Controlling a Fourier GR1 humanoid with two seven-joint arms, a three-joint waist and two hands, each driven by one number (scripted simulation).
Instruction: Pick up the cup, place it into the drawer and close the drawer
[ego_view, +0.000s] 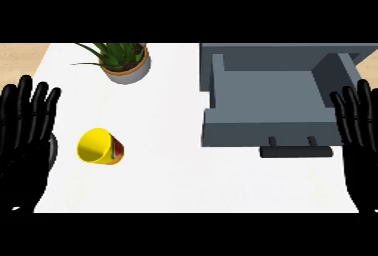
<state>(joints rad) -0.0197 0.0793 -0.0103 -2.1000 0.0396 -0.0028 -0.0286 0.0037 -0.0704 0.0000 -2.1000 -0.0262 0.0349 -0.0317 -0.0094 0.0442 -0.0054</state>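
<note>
Fingers straight on left hand (26, 142) and right hand (360, 142) — both empty, cup (100, 146) apart

Yellow cup (100, 146), grey drawer (272, 107), white counter (199, 180), green plant (118, 54), black hands.

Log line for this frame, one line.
yellow cup: upright, counter left | drawer: open | left hand: open, resting | right hand: open, resting

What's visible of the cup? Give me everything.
The cup is bright yellow, smooth like plastic, with a red and green mark on its outer wall. It stands upright, open mouth facing up, and looks empty. It rests on the white counter, left part, beside the left hand, which does not touch it.
</note>
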